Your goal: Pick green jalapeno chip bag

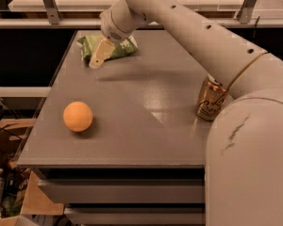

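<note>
Crinkled green jalapeno chip bag (88, 44) lies at the far left corner of the grey tabletop (146, 102). The pale gripper (99, 58) overlaps the bag's near edge. Whether the gripper is apart or together cannot be told.

Gripper (98, 59) @ green jalapeno chip bag (124, 49)
</note>
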Robot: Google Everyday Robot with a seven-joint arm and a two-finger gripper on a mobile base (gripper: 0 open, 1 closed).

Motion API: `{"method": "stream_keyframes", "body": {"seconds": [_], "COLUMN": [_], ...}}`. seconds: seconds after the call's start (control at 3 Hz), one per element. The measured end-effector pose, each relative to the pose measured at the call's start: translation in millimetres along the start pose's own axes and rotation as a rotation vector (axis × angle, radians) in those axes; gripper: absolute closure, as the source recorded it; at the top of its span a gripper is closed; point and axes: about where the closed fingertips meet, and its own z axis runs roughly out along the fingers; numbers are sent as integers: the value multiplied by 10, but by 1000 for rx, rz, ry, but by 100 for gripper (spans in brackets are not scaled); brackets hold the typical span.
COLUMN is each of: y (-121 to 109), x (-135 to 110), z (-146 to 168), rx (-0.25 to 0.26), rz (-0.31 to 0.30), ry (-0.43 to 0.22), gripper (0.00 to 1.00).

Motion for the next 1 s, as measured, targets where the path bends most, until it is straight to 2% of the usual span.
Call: {"method": "stream_keyframes", "body": {"seconds": [0.67, 1.0], "y": [-31, -37], "x": [-49, 34], "z": [196, 271], "rx": [-30, -34], "rz": [90, 135], "ry": [-80, -87], "gripper": [0, 0]}}
